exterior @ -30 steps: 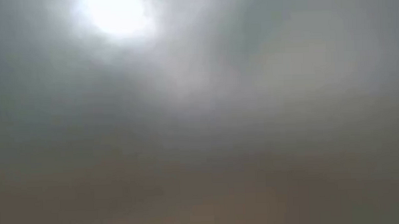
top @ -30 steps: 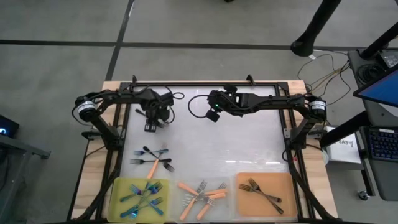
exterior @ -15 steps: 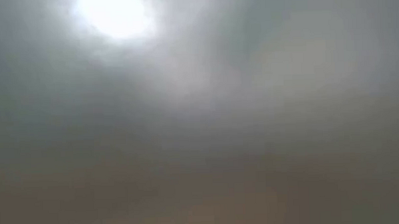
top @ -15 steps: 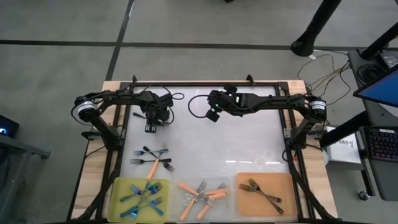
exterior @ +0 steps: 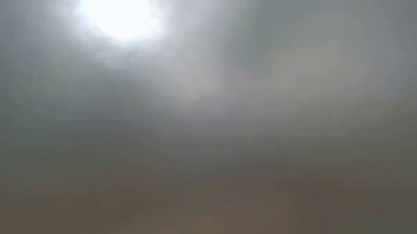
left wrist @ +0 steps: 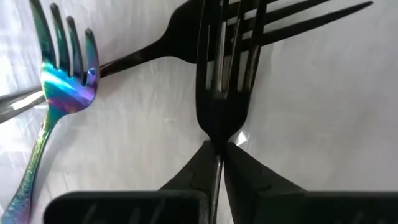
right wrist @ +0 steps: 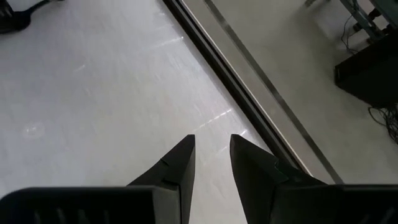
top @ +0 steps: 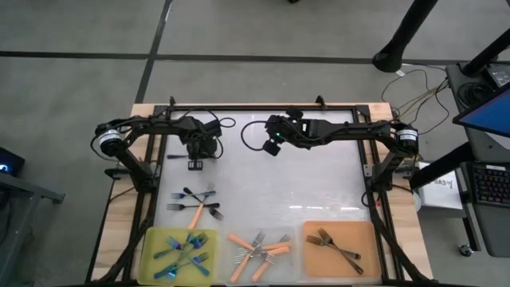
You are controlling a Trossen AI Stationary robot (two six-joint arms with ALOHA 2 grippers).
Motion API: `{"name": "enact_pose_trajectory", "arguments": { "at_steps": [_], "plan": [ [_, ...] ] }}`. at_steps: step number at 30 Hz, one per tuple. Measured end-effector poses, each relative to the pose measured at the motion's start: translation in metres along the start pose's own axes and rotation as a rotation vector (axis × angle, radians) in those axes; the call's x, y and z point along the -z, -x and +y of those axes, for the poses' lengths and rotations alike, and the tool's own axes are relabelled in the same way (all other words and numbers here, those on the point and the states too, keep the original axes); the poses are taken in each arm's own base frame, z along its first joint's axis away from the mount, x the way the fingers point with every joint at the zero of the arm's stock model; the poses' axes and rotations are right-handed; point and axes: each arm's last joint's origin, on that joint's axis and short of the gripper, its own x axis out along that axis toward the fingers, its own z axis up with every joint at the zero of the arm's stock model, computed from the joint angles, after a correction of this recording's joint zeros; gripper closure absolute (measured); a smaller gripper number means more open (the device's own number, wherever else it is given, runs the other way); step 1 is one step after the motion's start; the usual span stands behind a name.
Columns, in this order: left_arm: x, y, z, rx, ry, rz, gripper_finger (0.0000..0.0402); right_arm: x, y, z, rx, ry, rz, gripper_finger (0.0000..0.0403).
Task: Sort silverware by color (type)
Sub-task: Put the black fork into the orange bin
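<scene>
1. While the right arm waits at the table's far middle, its gripper hangs over bare white tabletop with the fingers slightly apart and nothing between them.
2. Left gripper sits over the far left part of the table; its fingertips are pressed together, and in the left wrist view their tips meet right at the neck of a dark fork. Whether the fork is pinched or only lies under the tips, I cannot tell.
3. A second dark fork lies crossed with the first, tines overlapping.
4. Just beside them lies a blue fork, iridescent, its handle running off the picture's edge.
5. From above, a loose cluster of forks rests on the left half of the table, nearer the front: dark ones, a blue one and one with an orange handle.
6. Three trays line the front edge.
   - The yellow tray on the left holds blue forks.
   - The clear tray in the middle holds orange-handled forks.
   - The orange tray on the right holds two dark forks.
7. The low view shows only grey haze with a bright glare.
</scene>
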Motion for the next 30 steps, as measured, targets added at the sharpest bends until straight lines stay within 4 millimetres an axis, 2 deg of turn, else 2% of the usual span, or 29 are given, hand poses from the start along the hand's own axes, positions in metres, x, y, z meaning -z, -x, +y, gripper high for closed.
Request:
{"name": "enact_pose_trajectory", "arguments": {
  "at_steps": [8, 19, 25, 30],
  "plan": [
    [-0.002, 0.005, 0.002, 0.006, 0.041, -0.008, 0.0399, 0.001, 0.0, 0.0, 0.0, -0.019, 0.006, 0.0312],
    [0.002, 0.044, 0.003, -0.031, 0.101, -0.111, 0.0401, 0.002, 0.002, -0.002, 0.001, 0.011, 0.019, 0.0312],
    [0.005, 0.072, 0.006, -0.072, 0.34, -0.279, 0.0401, 0.002, 0.003, -0.002, 0.002, 0.002, 0.024, 0.0312],
    [0.001, 0.098, 0.012, -0.141, 0.639, -0.555, 0.0401, 0.002, 0.003, -0.002, 0.002, -0.066, 0.021, 0.0312]
  ]
}}
